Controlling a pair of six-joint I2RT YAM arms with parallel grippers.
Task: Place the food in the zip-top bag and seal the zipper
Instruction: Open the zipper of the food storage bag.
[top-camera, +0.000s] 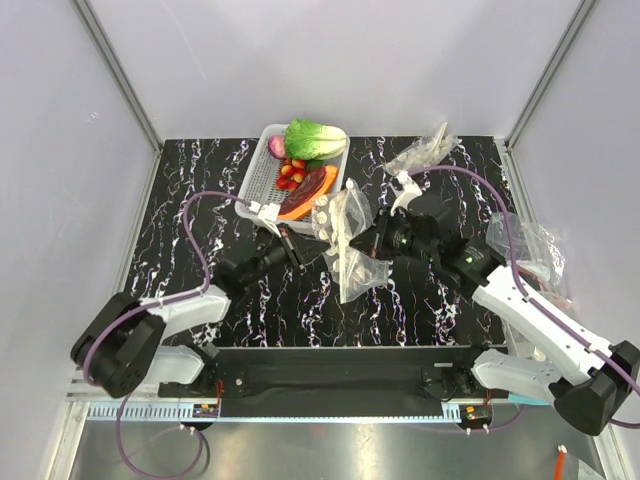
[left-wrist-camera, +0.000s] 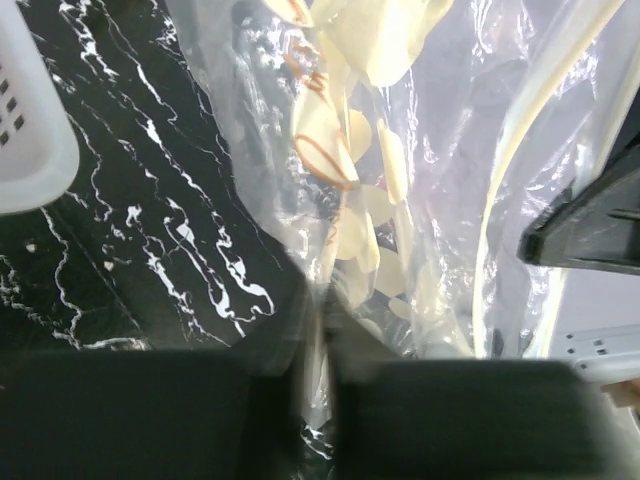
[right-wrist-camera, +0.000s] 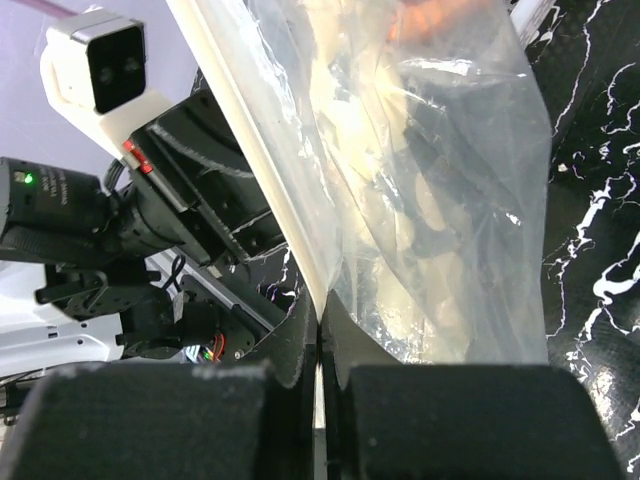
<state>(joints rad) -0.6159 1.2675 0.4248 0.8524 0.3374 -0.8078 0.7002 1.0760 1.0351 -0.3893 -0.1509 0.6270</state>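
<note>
The clear zip-top bag (top-camera: 348, 245) with pale dots hangs crumpled between my two grippers at mid-table. My left gripper (left-wrist-camera: 322, 322) is shut on a fold of its film from the left; its fingers look blurred. My right gripper (right-wrist-camera: 320, 318) is shut on the bag's edge, where the white zipper (right-wrist-camera: 268, 165) strip runs into the jaws. The food lies in the white basket (top-camera: 262, 168) behind: a green lettuce head (top-camera: 315, 138), a pink bulb (top-camera: 277, 147), red berries (top-camera: 290, 172) and long dark-red and orange pieces (top-camera: 310, 190). In the top view the left gripper (top-camera: 308, 243) and right gripper (top-camera: 362, 243) face each other.
Another crumpled clear bag (top-camera: 425, 155) lies at the back right, and one more (top-camera: 535, 250) by the right arm. The basket's corner (left-wrist-camera: 30, 130) stands close to the left gripper. Grey walls enclose the black marbled table (top-camera: 200, 190).
</note>
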